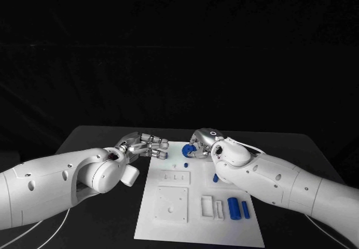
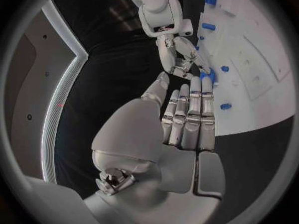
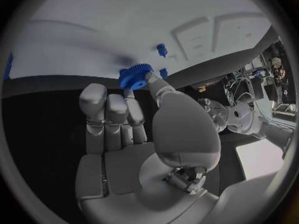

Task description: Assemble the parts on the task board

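Gear (image 3: 133, 76): small blue toothed wheel, pinched between the fingertips of the right robot hand (image 1: 201, 145) at the far end of the task board (image 1: 198, 228).
Step in hand: by my reading, carrying the gear over the board; it hangs just above the white plate and is not yet set down.
Next move: probably lowering it; exactly where, whether onto one of the short blue pegs (image 3: 162, 50) near it or beside them, I cannot tell.
Left robot hand (image 1: 146, 145): holds nothing, fingers straight and side by side, hovering over the bench (image 1: 97, 135) just beside the board's far left corner.
Other parts: two blue cylinders (image 1: 239, 208) lie at the board's near right, untouched.
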Motion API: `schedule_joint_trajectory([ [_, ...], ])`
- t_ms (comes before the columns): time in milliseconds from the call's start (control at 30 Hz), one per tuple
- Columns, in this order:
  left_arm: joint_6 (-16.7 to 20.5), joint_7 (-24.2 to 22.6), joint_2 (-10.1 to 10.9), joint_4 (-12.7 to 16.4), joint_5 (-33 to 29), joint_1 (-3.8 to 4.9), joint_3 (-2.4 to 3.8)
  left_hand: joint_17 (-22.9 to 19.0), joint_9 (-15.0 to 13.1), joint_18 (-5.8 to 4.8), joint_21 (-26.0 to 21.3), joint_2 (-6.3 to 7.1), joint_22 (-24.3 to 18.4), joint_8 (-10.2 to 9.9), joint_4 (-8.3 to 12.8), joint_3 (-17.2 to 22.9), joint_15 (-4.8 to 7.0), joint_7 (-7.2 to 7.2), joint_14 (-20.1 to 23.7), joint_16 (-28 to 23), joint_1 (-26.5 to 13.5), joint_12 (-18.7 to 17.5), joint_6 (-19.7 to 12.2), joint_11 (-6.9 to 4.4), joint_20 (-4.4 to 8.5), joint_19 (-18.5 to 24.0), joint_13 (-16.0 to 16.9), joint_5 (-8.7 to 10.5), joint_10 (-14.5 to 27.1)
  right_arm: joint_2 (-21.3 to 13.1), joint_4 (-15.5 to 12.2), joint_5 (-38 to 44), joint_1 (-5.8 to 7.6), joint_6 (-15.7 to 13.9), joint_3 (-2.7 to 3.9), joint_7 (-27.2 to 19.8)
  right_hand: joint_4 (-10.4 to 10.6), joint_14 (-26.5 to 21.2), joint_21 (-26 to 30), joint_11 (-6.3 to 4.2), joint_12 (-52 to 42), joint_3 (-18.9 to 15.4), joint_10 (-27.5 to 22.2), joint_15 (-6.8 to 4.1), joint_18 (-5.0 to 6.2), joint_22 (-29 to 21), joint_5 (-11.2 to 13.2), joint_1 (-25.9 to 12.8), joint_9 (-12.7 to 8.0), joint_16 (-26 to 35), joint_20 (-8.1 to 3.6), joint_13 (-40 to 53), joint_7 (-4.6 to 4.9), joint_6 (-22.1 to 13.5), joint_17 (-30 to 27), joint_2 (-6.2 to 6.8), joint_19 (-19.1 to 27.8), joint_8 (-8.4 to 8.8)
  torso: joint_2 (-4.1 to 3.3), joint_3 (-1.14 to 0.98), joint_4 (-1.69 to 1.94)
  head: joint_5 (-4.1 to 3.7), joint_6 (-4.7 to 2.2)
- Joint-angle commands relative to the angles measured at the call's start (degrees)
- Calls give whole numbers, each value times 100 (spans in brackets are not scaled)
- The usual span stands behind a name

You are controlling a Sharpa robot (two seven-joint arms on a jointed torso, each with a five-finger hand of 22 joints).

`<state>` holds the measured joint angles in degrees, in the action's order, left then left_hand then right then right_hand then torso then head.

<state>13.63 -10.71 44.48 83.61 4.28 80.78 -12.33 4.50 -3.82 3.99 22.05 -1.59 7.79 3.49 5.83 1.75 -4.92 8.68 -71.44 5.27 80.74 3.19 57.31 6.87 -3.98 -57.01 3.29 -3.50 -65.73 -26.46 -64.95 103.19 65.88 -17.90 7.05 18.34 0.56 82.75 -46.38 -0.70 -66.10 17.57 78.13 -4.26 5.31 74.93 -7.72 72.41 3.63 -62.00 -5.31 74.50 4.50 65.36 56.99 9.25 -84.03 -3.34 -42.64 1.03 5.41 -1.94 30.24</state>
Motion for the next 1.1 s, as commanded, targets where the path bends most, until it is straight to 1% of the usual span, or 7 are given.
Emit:
schedule_joint_trajectory([
  [33, -84, -44, -22, -1, 12, 12, 3, -4, -1, 19, 9, -36, -5, 10, 27, 18, -8, 0, 29, -17, -17, 20, -22, 5, -2, 47, 8, -2, 44, 63, 56, 110, 0, -59, -24, 23, -7, 2, -11, -1, 16, 31, 22, -39, -89, 479, -19, 16, 4, 8, -55, -1, -7, 16, -8, 61, -327, -21, 3, -2, -4, 20, 10],
  [267, -94, -41, -49, -15, 12, 11, 3, -4, -1, 19, 9, -36, -5, 10, 27, 18, -8, 0, 29, -17, -17, 20, -22, 5, -2, 47, 8, -2, 44, 223, 237, 106, -3, -60, -77, 14, -8, -1, 3, 1, 33, 26, 14, -39, -88, 473, -44, 9, 4, 26, -55, -12, -6, 11, -27, 58, -326, -21, 5, -3, -16, 61, -6],
  [367, -101, -39, -64, -22, 12, 11, 3, -4, -1, 19, 9, -36, -5, 10, 27, 18, -8, 0, 29, -17, -17, 20, -22, 5, -2, 47, 8, -2, 44, 274, 314, 104, -4, -50, -90, 13, -15, -1, 7, 0, 39, 21, 11, -39, -88, 471, -48, 11, 4, 32, -57, -16, -6, 7, -35, 59, -326, -21, 4, -1, -6, 55, -5],
  [600, -104, -34, -74, -27, 12, 11, 3, -4, -1, 19, 9, -36, -5, 10, 27, 18, -8, 0, 29, -17, -17, 20, -22, 5, -2, 47, 8, -2, 44, 349, 423, 92, -6, -32, -109, 11, -18, -4, 21, 3, 55, 12, 1, -41, -87, 465, -42, 3, 3, 45, -58, -27, 0, -9, -48, 56, -325, -20, 4, -3, -26, 67, -9],
  [767, -106, -32, -79, -25, 12, 12, 3, -4, -1, 19, 9, -36, -5, 10, 27, 18, -8, 0, 29, -17, -17, 20, -22, 5, -2, 47, 8, -2, 44, 404, 481, 71, -6, -24, -123, 1, -17, -8, 47, 11, 89, -8, -18, -38, -84, 456, -25, -5, 2, 63, -55, -49, 11, -55, -63, 61, -322, -20, 4, -3, -24, 65, -16],
  [1000, -109, -26, -95, -27, 12, 12, 3, -4, -1, 19, 9, -36, -5, 10, 27, 18, -8, 0, 29, -17, -17, 20, -22, 5, -2, 47, 8, -2, 44, 479, 559, 27, -6, 12, -158, -19, 8, -11, 81, 22, 144, -67, -47, -32, -78, 444, 37, -23, 0, 94, -48, -94, 31, -125, -85, 63, -321, -18, 4, -1, -9, 57, -15],
  [1100, -108, -22, -94, -28, 12, 12, 3, -4, -1, 19, 9, -36, -5, 10, 27, 18, -8, 0, 29, -17, -17, 20, -22, 5, -2, 47, 8, -2, 44, 491, 575, -8, -6, 6, -170, -30, 47, -13, 109, 31, 179, -117, -67, -27, -72, 436, 58, -51, -1, 115, -45, -124, 45, -190, -99, 64, -319, -21, 4, -2, -18, 68, -6],
])
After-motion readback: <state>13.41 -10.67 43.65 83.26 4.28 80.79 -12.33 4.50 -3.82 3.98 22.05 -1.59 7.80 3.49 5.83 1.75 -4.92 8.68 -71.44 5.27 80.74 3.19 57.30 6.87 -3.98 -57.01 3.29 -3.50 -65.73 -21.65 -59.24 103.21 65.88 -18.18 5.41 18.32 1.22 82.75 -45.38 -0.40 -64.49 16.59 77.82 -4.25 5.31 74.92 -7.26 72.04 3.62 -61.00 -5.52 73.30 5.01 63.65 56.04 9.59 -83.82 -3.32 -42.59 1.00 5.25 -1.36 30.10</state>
